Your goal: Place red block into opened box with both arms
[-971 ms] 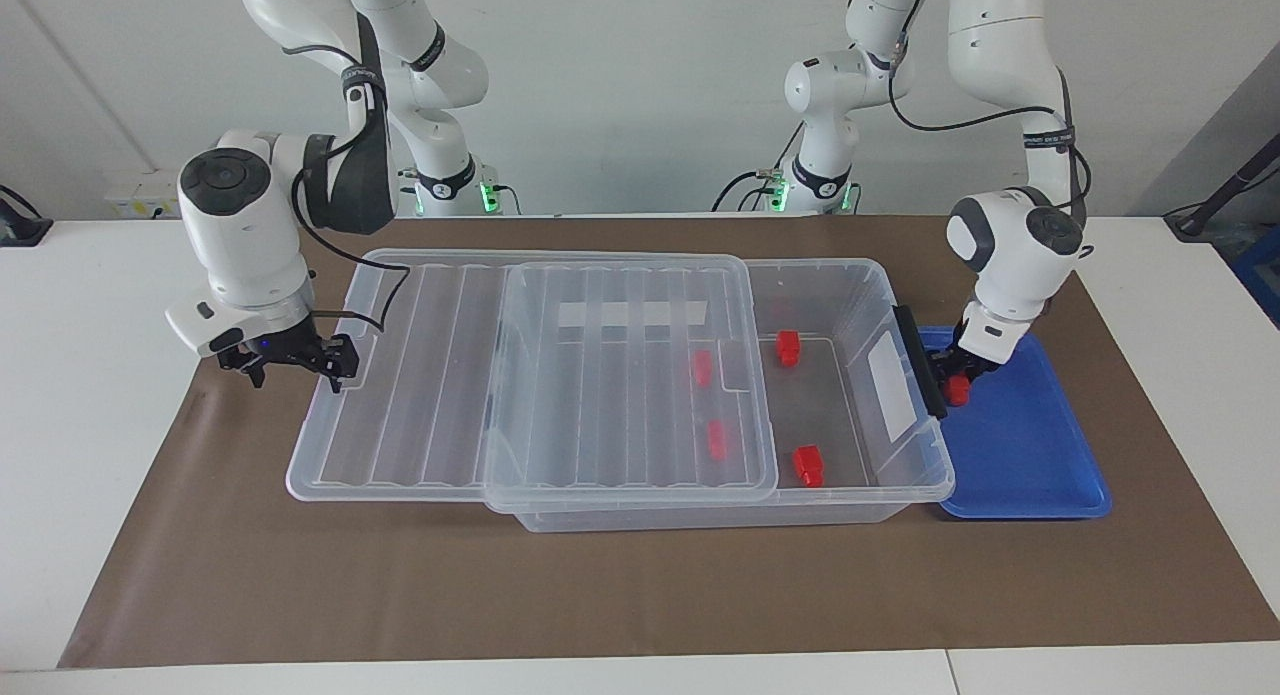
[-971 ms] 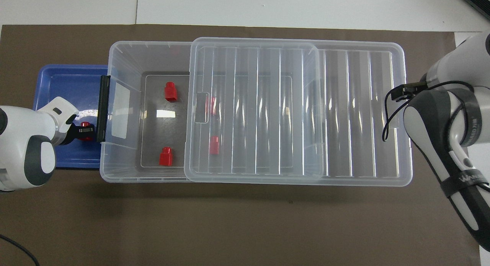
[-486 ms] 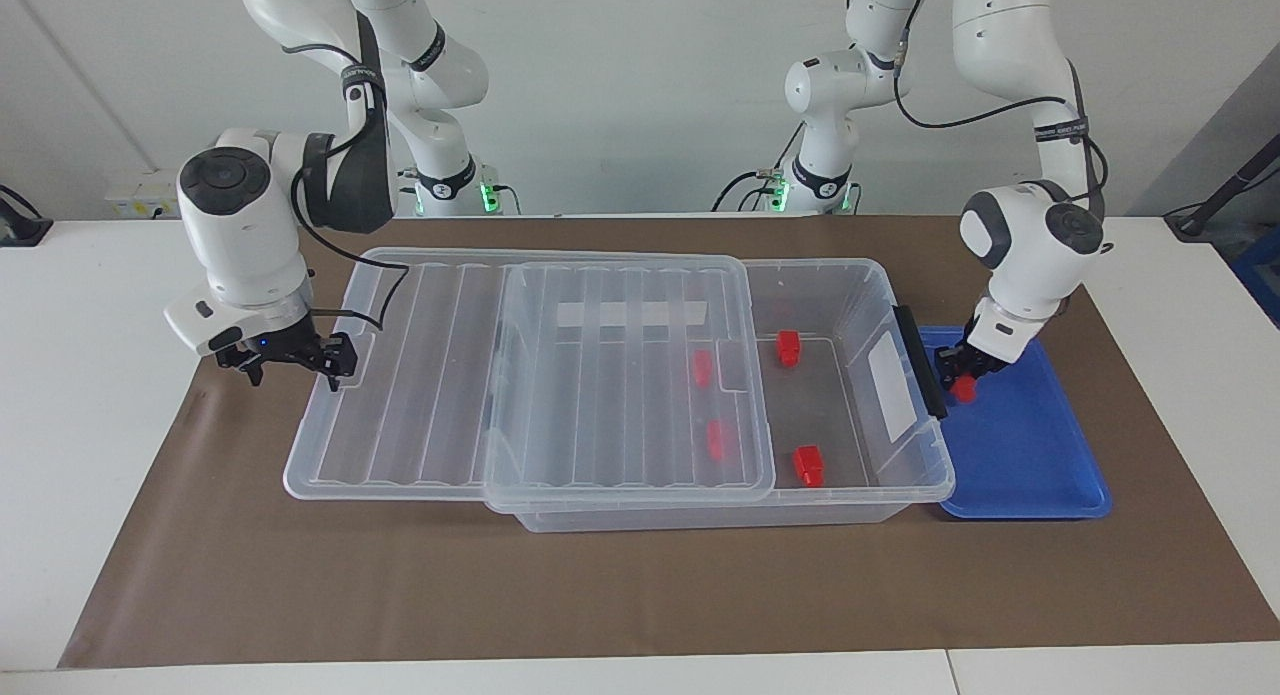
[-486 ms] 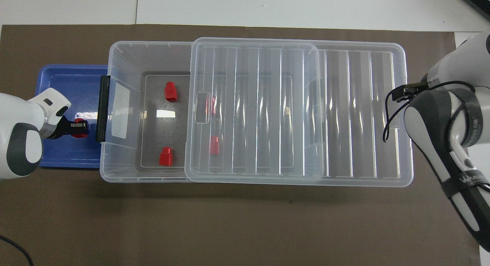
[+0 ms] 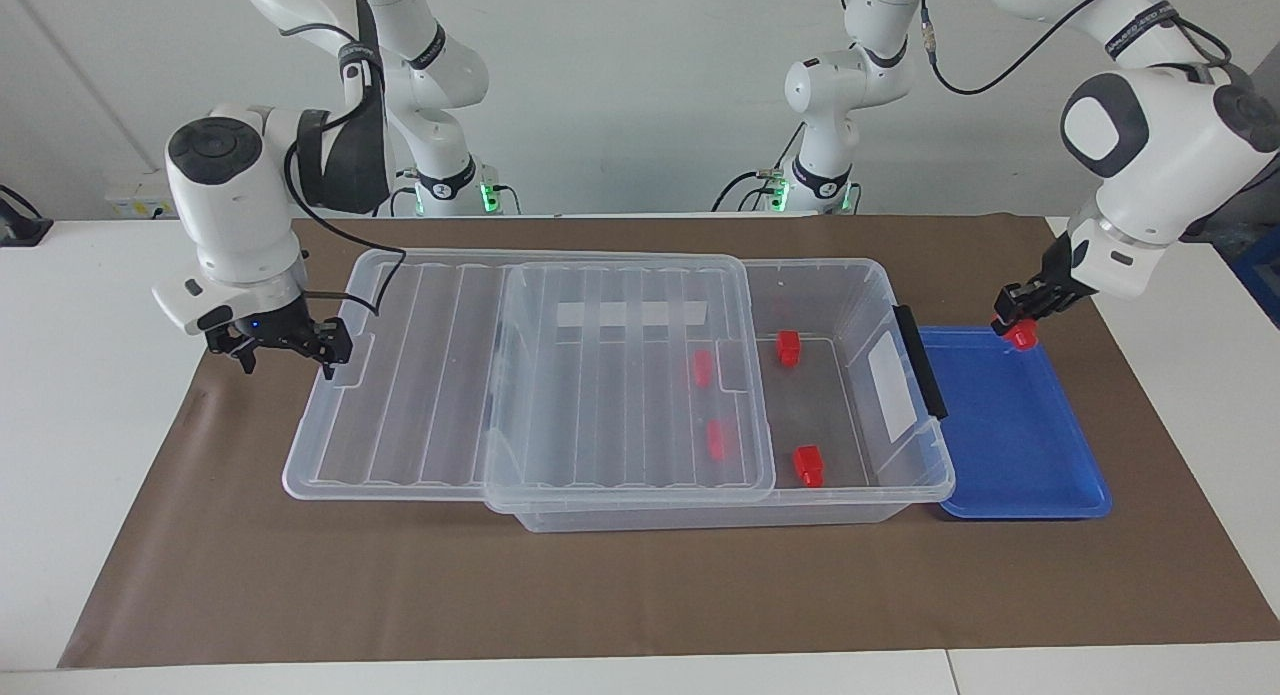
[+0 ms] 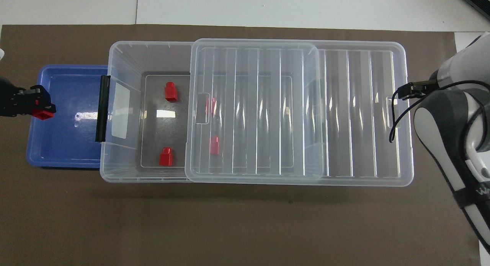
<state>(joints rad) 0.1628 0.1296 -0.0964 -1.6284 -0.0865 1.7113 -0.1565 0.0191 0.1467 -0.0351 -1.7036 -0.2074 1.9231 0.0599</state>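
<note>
My left gripper (image 5: 1014, 318) is shut on a red block (image 5: 1021, 335) and hangs over the edge of the blue tray; from overhead the left gripper (image 6: 38, 104) and the red block (image 6: 43, 114) show over the tray's outer end. The clear box (image 5: 935, 475) has its ribbed lid (image 5: 620, 375) slid toward the right arm's end, so the end beside the tray is uncovered. Several red blocks lie inside, two in the uncovered part (image 6: 170, 92) (image 6: 166, 156). My right gripper (image 5: 300, 343) is open at the lid's end tab (image 6: 391, 113).
The blue tray (image 5: 1010, 445) lies on the brown mat against the box's black handle (image 5: 920, 360), at the left arm's end. The slid lid (image 6: 256, 105) overhangs the box at the right arm's end. White tabletop surrounds the mat.
My left gripper rose from the tray with the red block and swung away from the box's handle. My right gripper lifted slightly at the lid's end, and the lid stayed about where it was.
</note>
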